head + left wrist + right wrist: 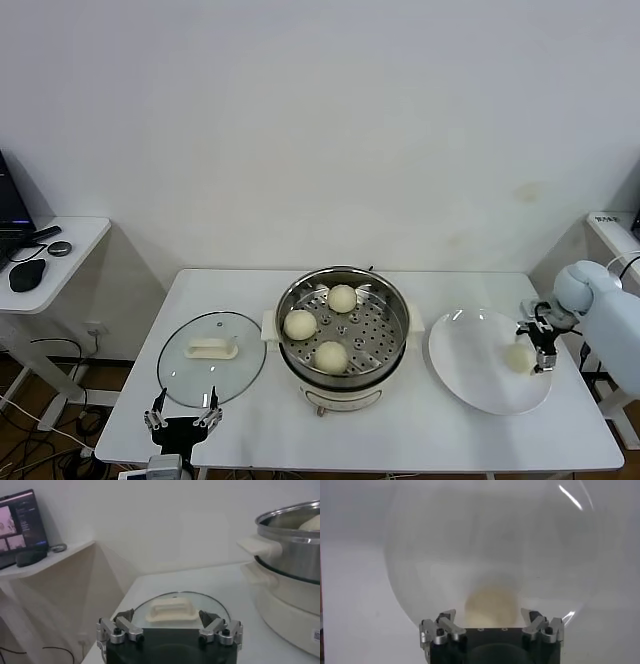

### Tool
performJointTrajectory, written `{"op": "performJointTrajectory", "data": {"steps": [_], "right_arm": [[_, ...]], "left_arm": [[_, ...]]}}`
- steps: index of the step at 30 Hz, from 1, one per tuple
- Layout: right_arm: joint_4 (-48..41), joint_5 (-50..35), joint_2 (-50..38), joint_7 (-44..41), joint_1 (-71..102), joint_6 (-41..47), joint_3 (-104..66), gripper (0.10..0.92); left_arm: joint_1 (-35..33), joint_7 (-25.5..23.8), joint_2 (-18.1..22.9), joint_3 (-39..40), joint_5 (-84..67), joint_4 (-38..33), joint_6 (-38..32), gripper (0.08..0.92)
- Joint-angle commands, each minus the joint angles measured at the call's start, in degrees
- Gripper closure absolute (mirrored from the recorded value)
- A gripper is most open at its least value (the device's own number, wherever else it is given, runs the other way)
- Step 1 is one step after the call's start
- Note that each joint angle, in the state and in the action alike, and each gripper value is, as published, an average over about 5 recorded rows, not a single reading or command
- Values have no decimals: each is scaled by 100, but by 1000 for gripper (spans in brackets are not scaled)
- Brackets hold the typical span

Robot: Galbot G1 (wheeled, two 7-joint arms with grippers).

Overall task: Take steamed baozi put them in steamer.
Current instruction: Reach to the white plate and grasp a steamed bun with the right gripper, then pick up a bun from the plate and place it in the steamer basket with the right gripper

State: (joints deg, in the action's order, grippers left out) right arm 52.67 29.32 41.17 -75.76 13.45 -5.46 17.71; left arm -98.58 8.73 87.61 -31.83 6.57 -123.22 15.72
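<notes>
Hovering over the white plate on the right of the worktop, the right end effector stands with its fingers spread wide and empty, the last steamed baozi sitting just beside and below them. In the right wrist view that bun lies centred between the open fingertips, which suggests the arm is lined up so the jaws can close around it. Three baozi already rest on the perforated tray of the steamer at mid-worktop, leaving a free spot for the fourth. The glass lid lies flat to the left, keeping the pot's mouth open for loading. The left end effector waits at the near edge by the lid, fingers wide apart, holding nothing.
</notes>
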Motion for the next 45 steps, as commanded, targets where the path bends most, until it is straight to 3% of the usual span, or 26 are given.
{"op": "performJointTrajectory", "data": {"steps": [1, 26, 37, 41, 45], "right_arm": [[-208, 248, 139, 149, 105, -56, -147, 203], [-319, 153, 230, 330, 81, 3, -212, 215], [-12, -338, -80, 161, -92, 238, -13, 508], [411, -1461, -402, 54, -723, 687, 714, 600], [1229, -2803, -801, 21, -1945, 1431, 1930, 624]], "left_arm": [[2, -4, -6, -6, -2, 11, 2, 177], [12, -7, -2, 13, 22, 38, 0, 177], [27, 1, -15, 38, 31, 39, -5, 177], [74, 20, -22, 52, 215, 62, -26, 177], [130, 23, -40, 78, 381, 61, -48, 177]]}}
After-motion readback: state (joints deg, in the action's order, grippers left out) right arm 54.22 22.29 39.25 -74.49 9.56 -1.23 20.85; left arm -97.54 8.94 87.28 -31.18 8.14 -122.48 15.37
